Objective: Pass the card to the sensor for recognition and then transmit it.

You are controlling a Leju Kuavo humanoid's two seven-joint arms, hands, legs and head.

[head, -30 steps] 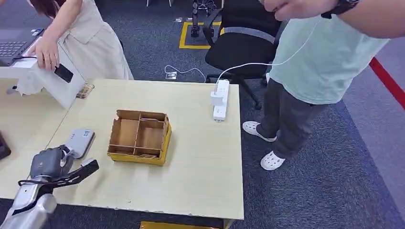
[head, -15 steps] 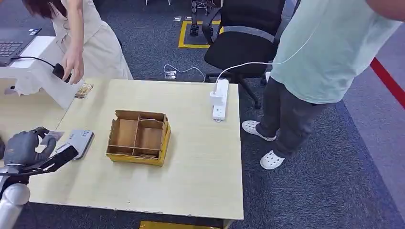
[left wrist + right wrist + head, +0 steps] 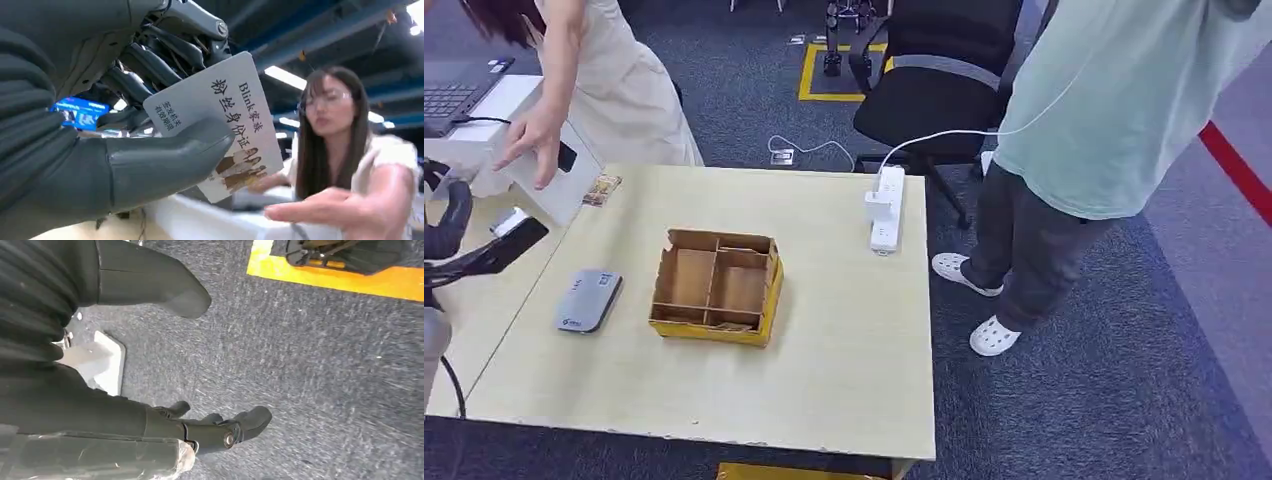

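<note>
The card (image 3: 235,125) is held in the left hand (image 3: 125,150), pinched between the thick thumb on its printed face and the dark fingers (image 3: 165,50) behind it. In the head view this hand (image 3: 449,225) is seen raised at the left edge of the scene, over the left side of the desk (image 3: 824,380) and well apart from the sensor (image 3: 587,299). The right hand (image 3: 150,295) is seen hanging over grey carpet (image 3: 325,365), its thumb and fingers apart and nothing held in them.

The grey sensor lies flat on the near-left part of the desk. Just right of it stands an open cardboard box (image 3: 716,287) split into compartments. Farther off, near the desk's far right edge, a white power strip (image 3: 884,208) is laid, its cable trailing off the desk.

At the far left, a person in a pale dress (image 3: 614,90) is seen leaning in, one hand (image 3: 534,140) stretched out toward the robot's raised hand; that reaching hand (image 3: 320,210) is also caught close to the card in the left wrist view, not touching it. At the right, a second person in a mint shirt (image 3: 1114,110) stands beside the desk, with a black chair (image 3: 944,90) behind.
</note>
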